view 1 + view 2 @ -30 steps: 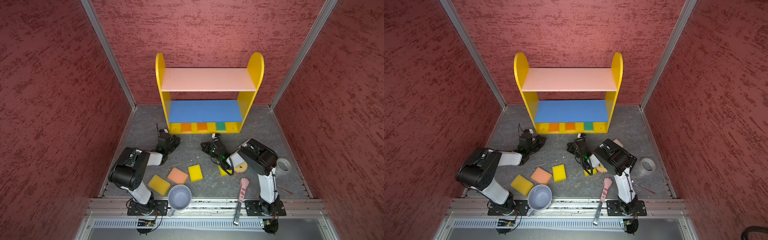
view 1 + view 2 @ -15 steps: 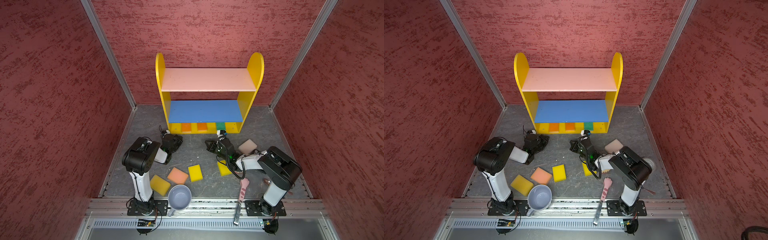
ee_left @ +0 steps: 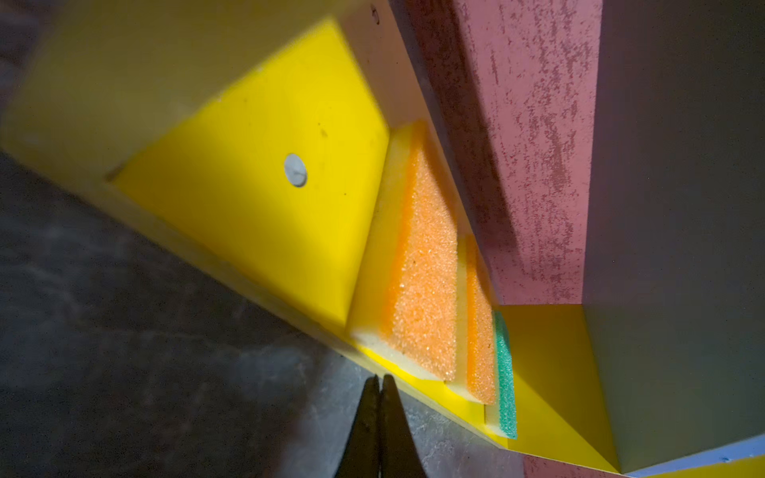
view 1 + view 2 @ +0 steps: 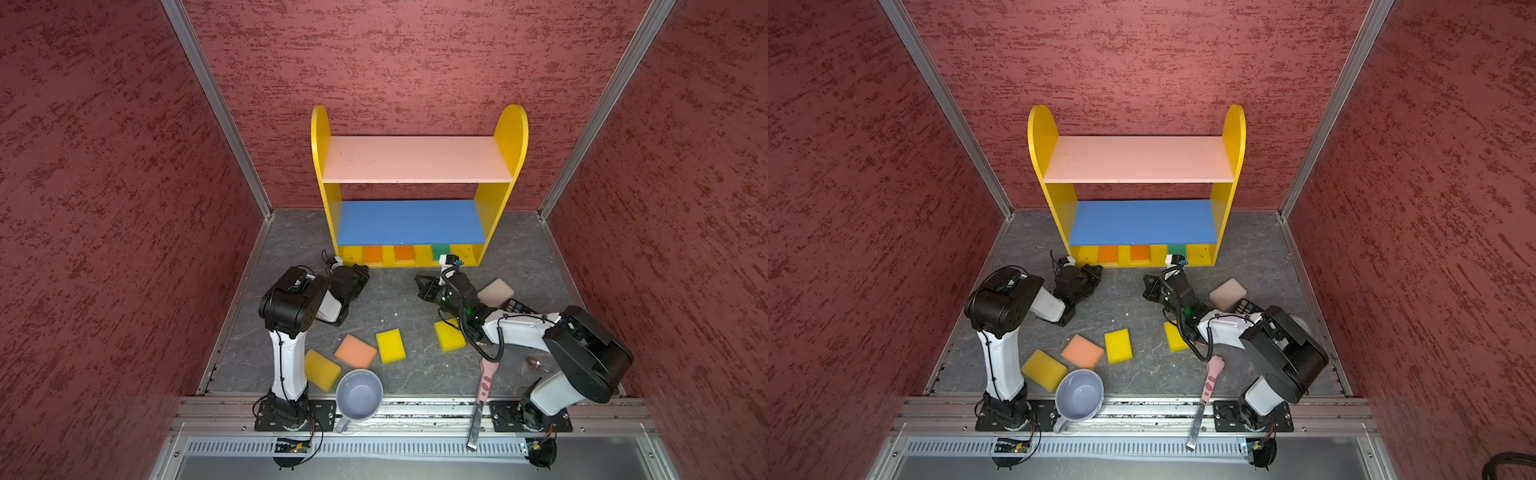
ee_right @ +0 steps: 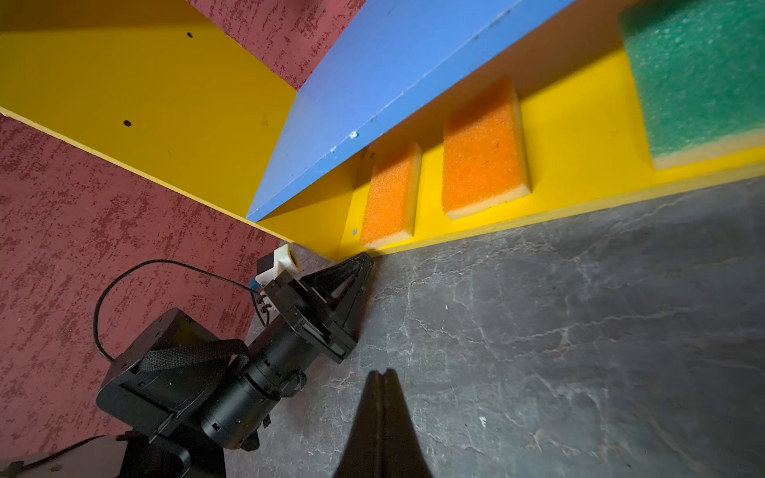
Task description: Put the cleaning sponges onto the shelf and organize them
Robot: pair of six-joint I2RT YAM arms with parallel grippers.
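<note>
In both top views both arms have stretched toward the shelf (image 4: 415,160); five sponges (image 4: 390,345) lie loose on the desk (image 4: 395,299). Left wrist: left tool (image 3: 380,378) pinched shut, empty, near three shelved sponges (image 3: 422,265). Right wrist: right tool (image 5: 383,374) likewise; no pickup begun.

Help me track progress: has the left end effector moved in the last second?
Yes. The left end effector has edged closer to the front left corner of the shelf.
</note>
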